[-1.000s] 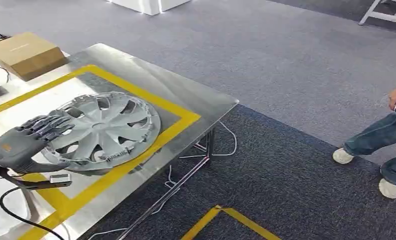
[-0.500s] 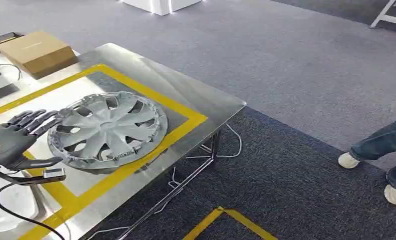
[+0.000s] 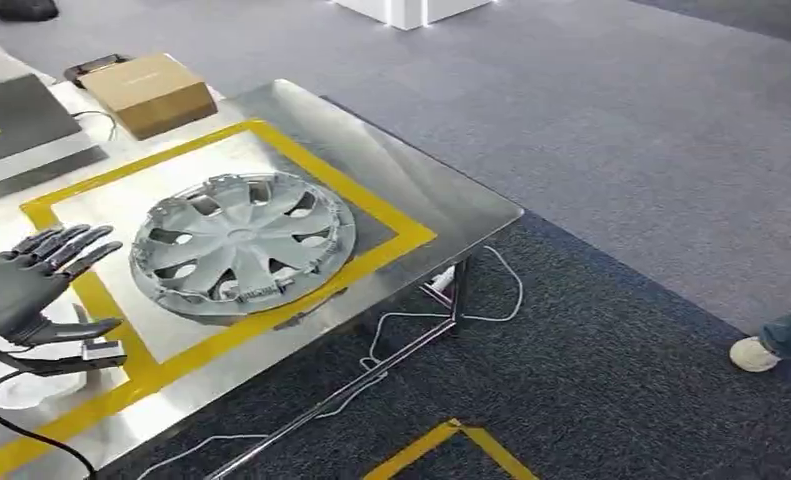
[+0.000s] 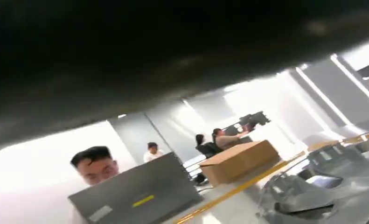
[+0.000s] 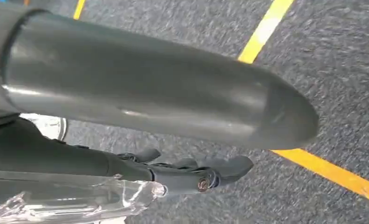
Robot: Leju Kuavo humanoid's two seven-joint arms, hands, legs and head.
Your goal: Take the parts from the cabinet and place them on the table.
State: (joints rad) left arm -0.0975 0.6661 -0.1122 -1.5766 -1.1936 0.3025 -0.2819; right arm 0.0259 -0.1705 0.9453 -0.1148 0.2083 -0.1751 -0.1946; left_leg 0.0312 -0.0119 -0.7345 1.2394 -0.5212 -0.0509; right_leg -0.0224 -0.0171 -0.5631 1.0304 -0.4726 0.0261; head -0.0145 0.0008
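A silver hubcap (image 3: 242,245) is lying flat on the steel bench (image 3: 441,200), inside the yellow tape border (image 3: 371,205). The left hand (image 3: 26,290) is hovering over the bench just beside the hubcap — its fingers (image 3: 71,245) are spreading wide, holding nothing, apart from the rim. A cardboard box (image 3: 149,93) is sitting at the far corner. In the right wrist view, the right hand (image 5: 191,172) is hanging over grey carpet (image 5: 341,93) — whether it is holding anything cannot be told.
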